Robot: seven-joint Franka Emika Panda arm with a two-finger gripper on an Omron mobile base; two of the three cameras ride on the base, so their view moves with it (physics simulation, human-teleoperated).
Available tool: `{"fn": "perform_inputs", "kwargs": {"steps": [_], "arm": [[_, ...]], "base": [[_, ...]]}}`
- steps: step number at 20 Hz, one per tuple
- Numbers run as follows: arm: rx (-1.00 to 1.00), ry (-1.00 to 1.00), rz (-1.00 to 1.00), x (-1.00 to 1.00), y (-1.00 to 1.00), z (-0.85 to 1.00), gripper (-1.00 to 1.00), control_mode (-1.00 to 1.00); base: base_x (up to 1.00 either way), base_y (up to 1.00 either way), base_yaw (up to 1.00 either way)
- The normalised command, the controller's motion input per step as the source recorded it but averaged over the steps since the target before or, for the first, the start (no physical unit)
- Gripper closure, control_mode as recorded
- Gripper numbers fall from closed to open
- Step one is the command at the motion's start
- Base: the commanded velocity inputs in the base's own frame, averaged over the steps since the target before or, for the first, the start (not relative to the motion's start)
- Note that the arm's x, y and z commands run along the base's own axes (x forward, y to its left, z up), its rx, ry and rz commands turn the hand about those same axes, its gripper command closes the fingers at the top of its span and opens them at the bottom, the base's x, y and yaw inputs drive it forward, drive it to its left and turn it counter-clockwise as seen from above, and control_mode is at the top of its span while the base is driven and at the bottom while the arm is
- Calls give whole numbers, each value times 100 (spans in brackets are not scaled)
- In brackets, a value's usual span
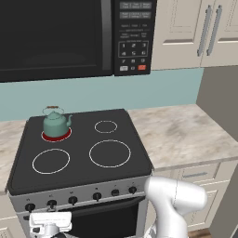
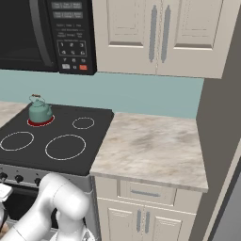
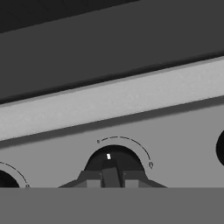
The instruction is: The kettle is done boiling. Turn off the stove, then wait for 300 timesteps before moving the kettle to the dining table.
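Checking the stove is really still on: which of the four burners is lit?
The back-left burner of the stove, the one under the kettle. It glows red around the kettle's base; the other three show just white rings on black glass.

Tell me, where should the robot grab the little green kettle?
Probably by the thin arched handle over the kettle, coming straight down from above. The kettle stands upright on the glowing red burner, and the handle's arch leaves a gap for fingers above the lid.
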Motion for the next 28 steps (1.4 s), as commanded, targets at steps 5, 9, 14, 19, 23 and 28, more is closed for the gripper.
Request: {"fn": "perform_inputs", "kwargs": {"steps": [5,9,14,19,23,28], "arm": [[19,0,0,0,0,0,100,-100],[19,0,0,0,1,0,100,-100],[18,3,-2,5,8,0,100,-100],[21,1,-2,7,6,0,100,-100],[21,0,-2,3,7,0,100,-100],[20,0,-3,2,12,0,100,-100]], "base": [[0,0,0],[0,0,0],[0,0,0],[0,0,0],[0,0,0],[0,0,0]]}}
